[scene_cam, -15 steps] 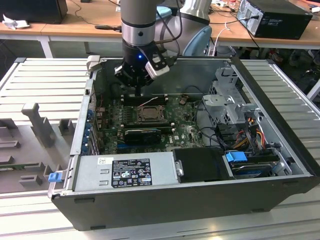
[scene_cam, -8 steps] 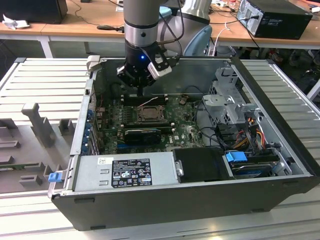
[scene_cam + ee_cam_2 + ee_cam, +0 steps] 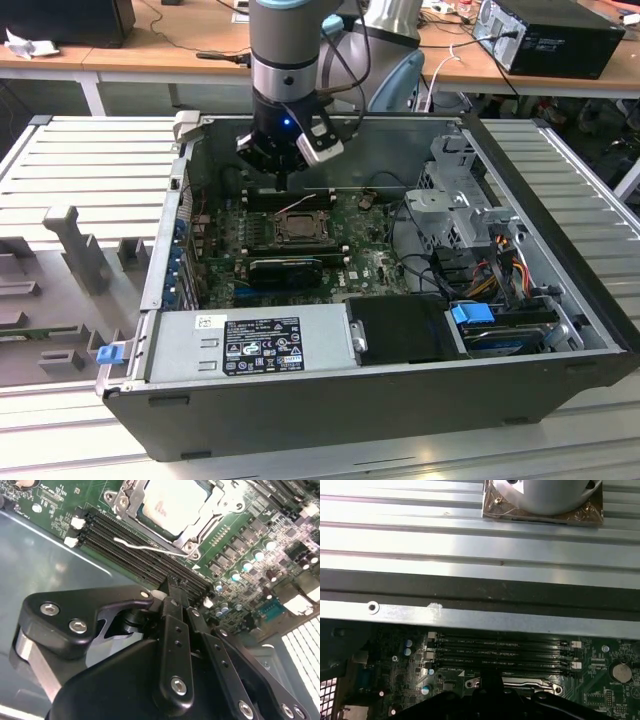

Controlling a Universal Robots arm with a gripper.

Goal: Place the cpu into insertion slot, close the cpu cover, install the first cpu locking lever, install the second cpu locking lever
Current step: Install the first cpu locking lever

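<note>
At the exterior view's left, the ribbed grey table carries the open computer case. The case is laid on its side so the green board faces up and an arm can come straight down onto it. The power supply sits along the near wall, clear of the work.

Toward the middle, the gripper hangs just behind the insertion slot, over the 4 memory slots. Its fingers look pressed together with nothing between them, probably to make 1 narrow tip for pushing thin metal parts rather than grasping.

In the second wrist view the cpu lies flat inside the insertion slot, pale face up. The cpu cover frames it, apparently lowered so its window leaves the face exposed. 1 thin wire lever stands out across the memory slots, which suggests it is not latched.

At the exterior view's right, the drive cage and bundled cables sit to the side of the board.
</note>
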